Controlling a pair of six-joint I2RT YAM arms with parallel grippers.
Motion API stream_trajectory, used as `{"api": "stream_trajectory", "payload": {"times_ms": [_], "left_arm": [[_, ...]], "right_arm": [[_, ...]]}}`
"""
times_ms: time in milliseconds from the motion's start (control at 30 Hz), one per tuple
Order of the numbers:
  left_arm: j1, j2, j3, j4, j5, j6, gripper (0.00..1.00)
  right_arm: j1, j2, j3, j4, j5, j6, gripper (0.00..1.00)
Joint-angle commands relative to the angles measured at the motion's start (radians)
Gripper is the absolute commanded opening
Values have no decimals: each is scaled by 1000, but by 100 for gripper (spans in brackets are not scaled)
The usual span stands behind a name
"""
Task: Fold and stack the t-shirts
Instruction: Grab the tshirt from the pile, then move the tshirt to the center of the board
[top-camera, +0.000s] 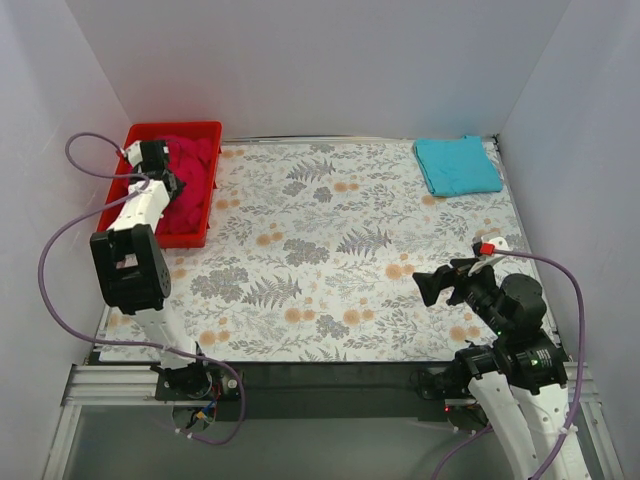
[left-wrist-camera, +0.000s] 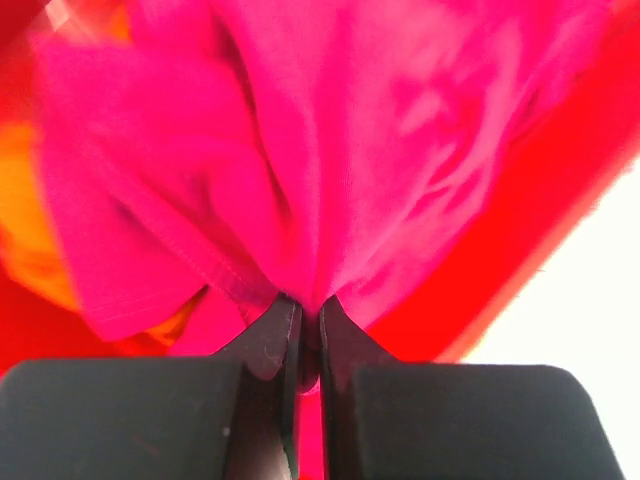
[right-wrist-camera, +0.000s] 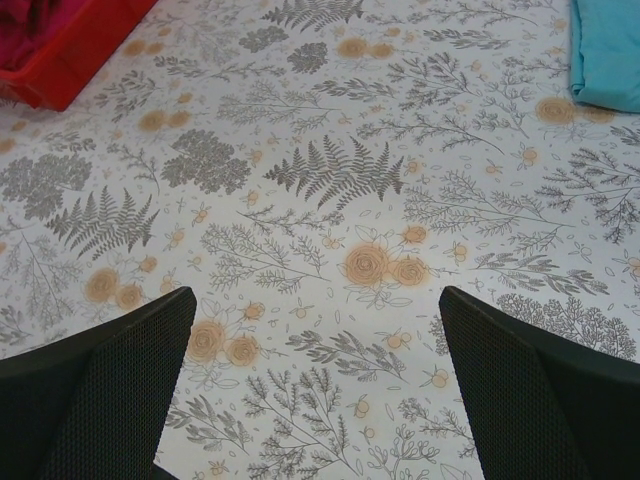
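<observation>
The crimson-pink t-shirt (top-camera: 190, 180) lies bunched in the red bin (top-camera: 205, 130) at the far left. My left gripper (top-camera: 168, 183) is over the bin and shut on a fold of this shirt (left-wrist-camera: 330, 170). A bit of the orange t-shirt (left-wrist-camera: 25, 230) shows under it at the left of the left wrist view. The turquoise t-shirt (top-camera: 457, 165) lies folded at the far right of the table and also shows in the right wrist view (right-wrist-camera: 605, 50). My right gripper (top-camera: 432, 285) is open and empty above the near right of the table.
The table carries a floral cloth (top-camera: 330, 250). White walls close in the left, back and right sides. The bin's corner (right-wrist-camera: 70, 50) shows at the top left of the right wrist view. A purple cable (top-camera: 60, 250) loops beside the left arm.
</observation>
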Motion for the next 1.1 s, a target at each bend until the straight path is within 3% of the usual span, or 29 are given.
{"api": "stream_trajectory", "payload": {"times_ms": [0,133,233,400,500,667,767,833,967,1067], "left_arm": [[-20,-221,76,27,-45,55,0],[-130,-347,160,-25,-39,75,0],[-295,-427,229,-42,-33,86,0],[-550,-467,393,-87,106,-3,0],[-665,-441,474,-81,219,-61,0],[-877,-308,743,-79,396,-75,0],[-946,-231,864,-82,490,-76,0],[-966,-218,876,-78,537,-92,0],[-974,-287,698,7,605,-130,0],[-972,-378,506,24,472,-92,0]], "right_arm": [[5,14,10,30,5,3,98],[5,53,51,27,30,4,98],[5,70,84,30,45,-3,98],[3,94,134,30,94,-12,98],[3,114,176,34,116,-12,98],[5,140,217,33,149,-23,98],[3,142,242,30,169,-37,98],[5,142,260,24,182,-51,98],[5,134,276,11,215,-89,98],[3,136,268,5,219,-111,98]]}}
